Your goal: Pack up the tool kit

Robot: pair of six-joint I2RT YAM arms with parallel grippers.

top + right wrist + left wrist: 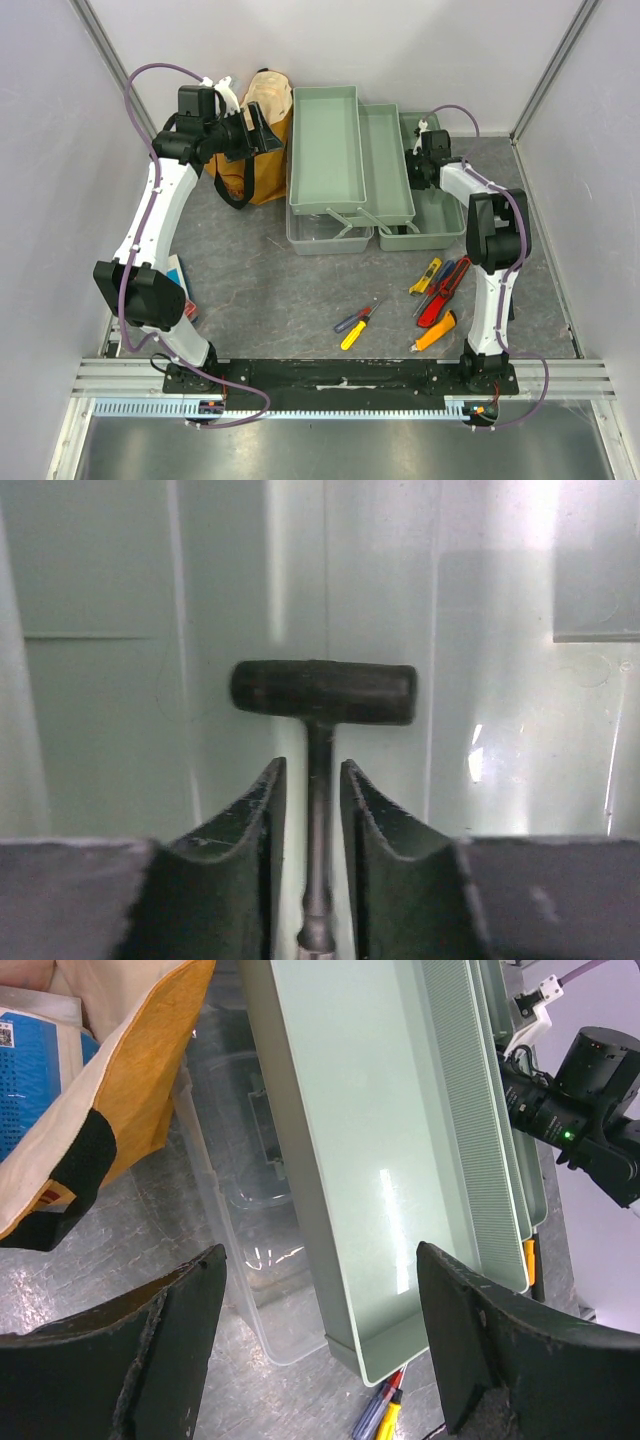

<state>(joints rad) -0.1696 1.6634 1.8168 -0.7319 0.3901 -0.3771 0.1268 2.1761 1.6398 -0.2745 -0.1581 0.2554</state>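
Note:
The pale grey-green toolbox (pixel 385 165) stands unfolded at the back of the table, its trays (pixel 380 1160) spread out and its clear lid (pixel 325 238) lying in front. My right gripper (pixel 312 765) reaches down into the box's right part (pixel 440 228). A black-headed hammer (pixel 323 692) lies on the box floor, its thin shaft running between the fingers with a slim gap on each side, so this gripper is open. My left gripper (pixel 320 1252) hovers wide open and empty above the left tray and lid. Loose screwdrivers (pixel 355 326), red pliers (pixel 443 295) and an orange-handled tool (pixel 435 332) lie on the table's near half.
A mustard-yellow bag (pixel 262 130) sits right beside the toolbox's left tray, under my left wrist. A red-blue booklet (pixel 180 282) lies by the left arm. Grey walls close the table on three sides. A yellow-handled tool (pixel 425 275) lies near the right arm.

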